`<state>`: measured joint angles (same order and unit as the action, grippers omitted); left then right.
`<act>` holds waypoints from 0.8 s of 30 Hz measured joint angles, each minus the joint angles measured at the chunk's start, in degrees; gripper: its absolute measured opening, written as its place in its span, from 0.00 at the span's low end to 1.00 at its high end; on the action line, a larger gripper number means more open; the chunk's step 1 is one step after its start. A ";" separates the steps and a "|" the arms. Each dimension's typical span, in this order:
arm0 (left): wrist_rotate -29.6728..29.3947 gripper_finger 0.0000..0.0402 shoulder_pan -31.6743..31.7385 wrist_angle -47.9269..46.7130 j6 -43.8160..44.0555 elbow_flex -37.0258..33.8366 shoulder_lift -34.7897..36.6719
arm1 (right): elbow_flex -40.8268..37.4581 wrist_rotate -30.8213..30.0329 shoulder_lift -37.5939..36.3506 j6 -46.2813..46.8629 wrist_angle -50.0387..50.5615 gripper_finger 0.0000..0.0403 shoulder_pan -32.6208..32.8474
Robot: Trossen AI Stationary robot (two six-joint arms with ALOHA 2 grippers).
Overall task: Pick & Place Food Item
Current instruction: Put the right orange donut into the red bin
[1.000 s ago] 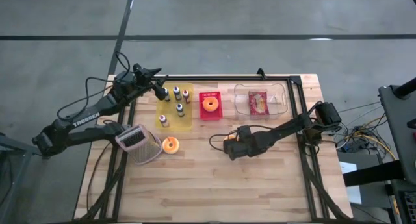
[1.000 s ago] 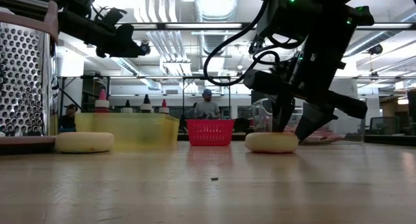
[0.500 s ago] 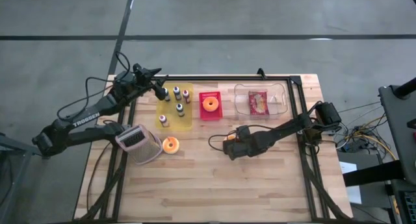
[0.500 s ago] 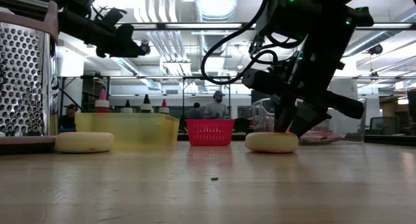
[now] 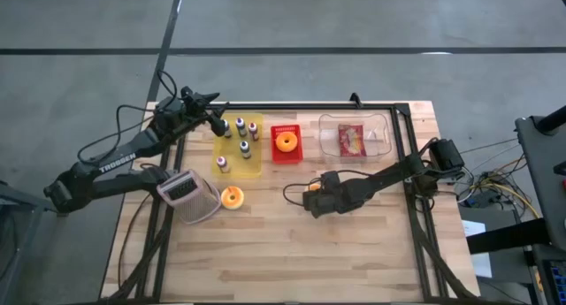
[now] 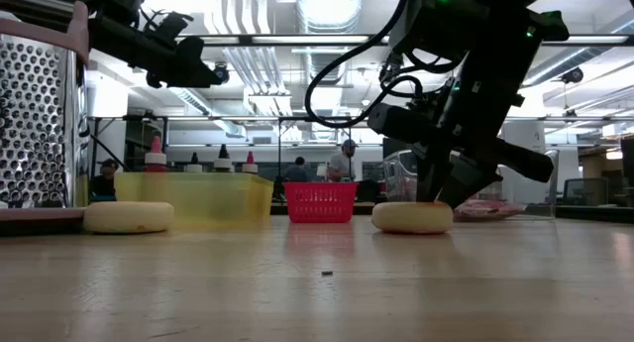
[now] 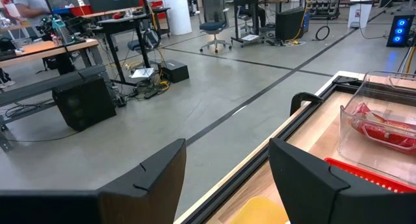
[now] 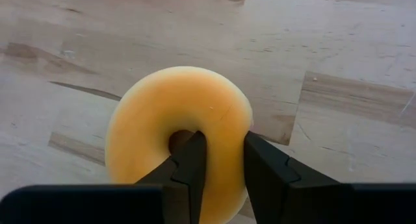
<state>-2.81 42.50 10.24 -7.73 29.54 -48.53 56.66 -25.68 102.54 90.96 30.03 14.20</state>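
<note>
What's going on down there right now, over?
Right hand pinched on the donut's rim, donut on the table. Left hand open, idle over the table's far edge. Nothing in the way.

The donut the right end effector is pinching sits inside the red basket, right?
Not quite. The right end effector is pinching a donut, one finger in its hole, but that donut lies on the bare wooden table, as the right wrist view shows. A different donut sits in the red basket.
</note>
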 joint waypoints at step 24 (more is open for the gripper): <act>-0.02 0.55 -0.02 -0.02 0.00 0.00 0.01 | 12.92 -19.49 -0.83 -24.40 5.12 0.20 -4.83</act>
<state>-2.83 42.48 10.22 -7.73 29.54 -48.51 69.58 -45.16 101.71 66.56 35.15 9.36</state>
